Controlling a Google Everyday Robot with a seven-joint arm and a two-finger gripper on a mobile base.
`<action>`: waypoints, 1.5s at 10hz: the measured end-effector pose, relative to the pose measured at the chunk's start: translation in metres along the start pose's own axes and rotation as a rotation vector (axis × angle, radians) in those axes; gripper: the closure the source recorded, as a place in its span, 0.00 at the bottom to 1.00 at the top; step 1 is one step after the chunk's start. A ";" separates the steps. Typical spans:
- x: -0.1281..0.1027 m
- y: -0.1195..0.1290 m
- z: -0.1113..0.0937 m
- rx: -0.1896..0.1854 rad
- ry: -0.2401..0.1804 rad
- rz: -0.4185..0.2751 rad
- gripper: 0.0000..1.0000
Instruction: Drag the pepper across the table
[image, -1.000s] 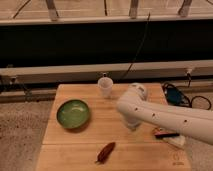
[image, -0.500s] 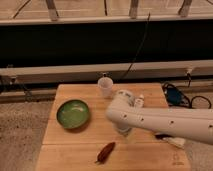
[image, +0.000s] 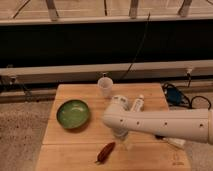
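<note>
The pepper (image: 106, 151) is small, slender and dark red. It lies near the front edge of the light wooden table (image: 70, 145), a little left of centre. My white arm reaches in from the right across the table. My gripper (image: 124, 139) hangs from its end, just right of and slightly behind the pepper, well above the tabletop. It does not appear to touch the pepper.
A green bowl (image: 73, 113) sits at the left of the table. A white cup (image: 105, 87) stands at the back middle, and a white tube (image: 137, 103) lies at the back right. Dark cables (image: 172, 95) lie past the right edge. A wall with rails runs behind.
My arm has swung left and towards the front of the table, bringing the gripper closer to the pepper. The pepper has not moved.
</note>
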 end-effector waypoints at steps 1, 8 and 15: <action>-0.003 -0.001 0.004 -0.004 -0.003 -0.012 0.20; -0.013 -0.002 0.025 -0.004 -0.011 -0.083 0.20; -0.018 0.003 0.035 0.007 -0.029 -0.117 0.20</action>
